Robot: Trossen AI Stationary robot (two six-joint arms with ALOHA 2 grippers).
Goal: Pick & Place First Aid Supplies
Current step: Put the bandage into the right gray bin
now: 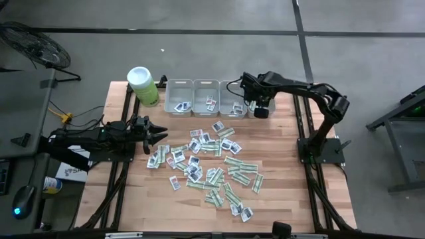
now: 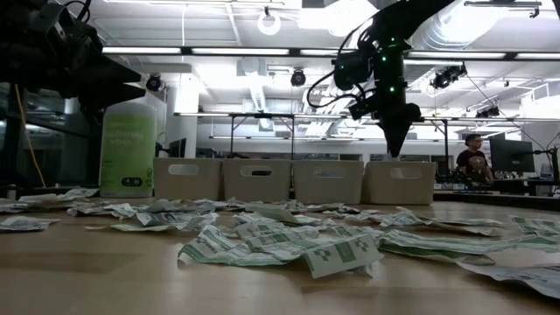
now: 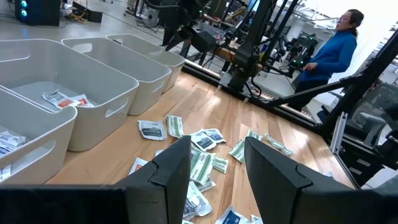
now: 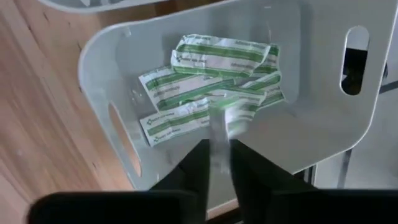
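The right gripper [image 4: 216, 163] hangs over the bin [image 4: 311, 112] at two o'clock, jaws barely parted around a green-and-white strip [image 4: 219, 124]: the drop. Next, it needs wider jaws. The left gripper [image 3: 216, 163] waits at nine o'clock, jaws part open, empty.

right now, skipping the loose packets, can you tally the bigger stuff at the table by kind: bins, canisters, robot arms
grey bins: 4
lime-green canister: 1
robot arms: 2, with the left gripper over the table's left side and the right gripper over the rightmost bin
total: 7
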